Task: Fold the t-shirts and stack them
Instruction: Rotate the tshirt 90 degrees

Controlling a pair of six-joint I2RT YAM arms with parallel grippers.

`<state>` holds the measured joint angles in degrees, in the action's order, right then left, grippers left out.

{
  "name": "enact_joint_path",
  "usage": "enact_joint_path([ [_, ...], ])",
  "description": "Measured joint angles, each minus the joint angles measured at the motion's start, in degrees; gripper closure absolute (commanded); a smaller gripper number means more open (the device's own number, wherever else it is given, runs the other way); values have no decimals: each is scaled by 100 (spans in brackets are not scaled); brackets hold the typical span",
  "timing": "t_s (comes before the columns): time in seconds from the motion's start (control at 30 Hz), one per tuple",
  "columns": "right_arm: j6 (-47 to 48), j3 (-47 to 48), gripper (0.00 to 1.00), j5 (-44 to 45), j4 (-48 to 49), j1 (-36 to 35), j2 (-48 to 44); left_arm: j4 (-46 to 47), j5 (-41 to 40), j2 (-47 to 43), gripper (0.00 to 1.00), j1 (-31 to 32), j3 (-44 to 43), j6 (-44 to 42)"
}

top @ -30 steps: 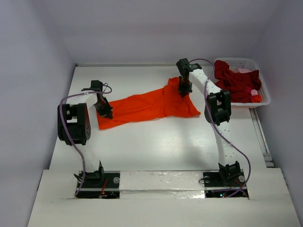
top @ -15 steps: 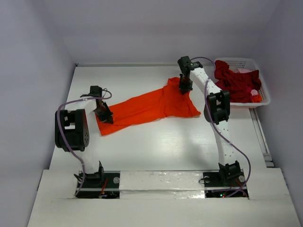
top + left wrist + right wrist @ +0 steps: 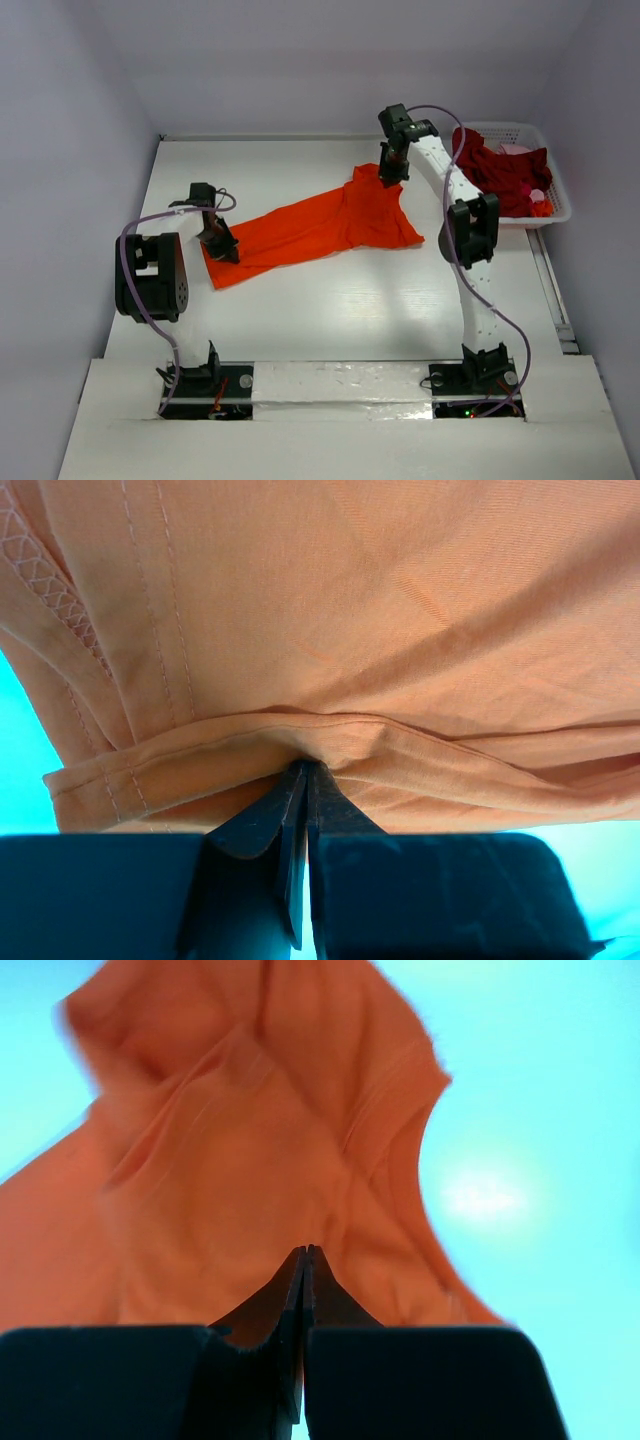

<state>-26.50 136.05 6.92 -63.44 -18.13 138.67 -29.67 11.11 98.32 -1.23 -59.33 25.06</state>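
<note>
Top view: bright orange soft cloth t-shirt spread out between left gripper and right gripper. Not folded yet. Dark red cloth shirts heaped in white plastic lattice basket, right of right gripper. No stack yet.
Left wrist view: jaws pinched tight on orange hem, right at tips.
Right wrist view: jaws squeezed together, orange cloth below tips, not pinched. Most of job left.

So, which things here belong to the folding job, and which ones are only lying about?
Belong to the job:
- orange t-shirt, spread on the table
- dark red t-shirts, in the basket
- pinkish t-shirt, in the basket

Only lying about:
- white basket
- table
</note>
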Motion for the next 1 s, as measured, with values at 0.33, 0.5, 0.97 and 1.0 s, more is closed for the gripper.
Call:
enact_joint_path([
  [0.33, -273, -1843, 100, -487, 723, -758, -1182, -127, -20, 17, 100, 0, -302, 4],
  [0.5, -396, -2260, 100, -568, 798, -743, -984, -162, -22, 17, 100, 0, -461, -2],
  [0.97, -367, -1491, 100, -66, 734, -664, -614, -214, -85, 13, 100, 0, -306, -11],
  [1.0, -369, -1491, 100, -68, 708, -664, -603, -216, -85, 13, 100, 0, -306, -11],
])
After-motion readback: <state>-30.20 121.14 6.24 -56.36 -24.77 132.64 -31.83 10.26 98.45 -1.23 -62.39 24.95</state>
